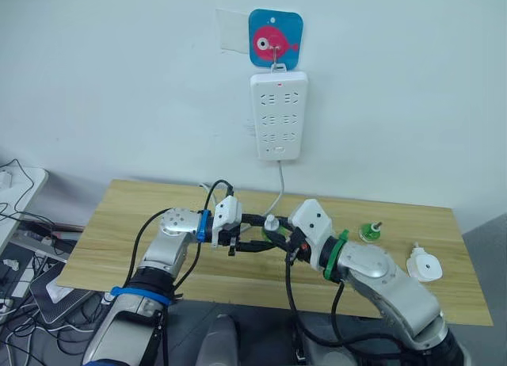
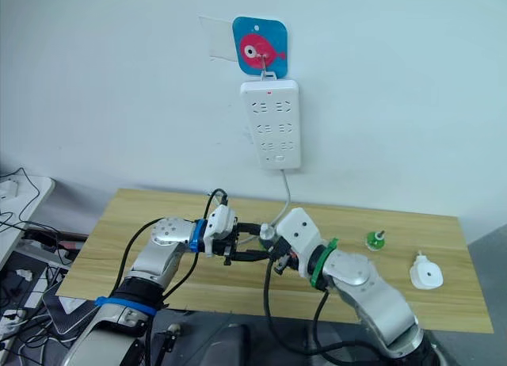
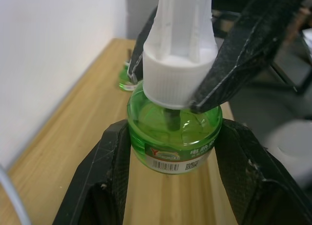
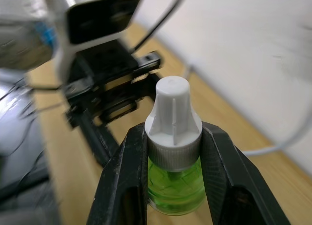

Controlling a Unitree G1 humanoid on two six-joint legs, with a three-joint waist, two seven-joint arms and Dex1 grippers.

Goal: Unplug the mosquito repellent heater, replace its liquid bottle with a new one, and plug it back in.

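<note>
A green liquid bottle (image 3: 173, 137) with a white cap (image 3: 179, 74) hangs above the middle of the table. My left gripper (image 3: 174, 137) is shut on its green body. From the other side my right gripper (image 4: 173, 137) is shut on the cap (image 4: 173, 120). In the left eye view the two grippers (image 1: 265, 235) meet at the bottle. The white mosquito repellent heater (image 1: 424, 264) lies unplugged on the table at the far right. A second green bottle (image 1: 369, 231), uncapped with its wick showing, stands to the heater's left.
A white power strip (image 1: 278, 116) hangs on the wall from a blue fish hook (image 1: 275, 39), its cable (image 1: 279, 188) dropping onto the wooden table (image 1: 119, 223). To the left, beyond the table's edge, lie cables and boxes (image 1: 24, 263).
</note>
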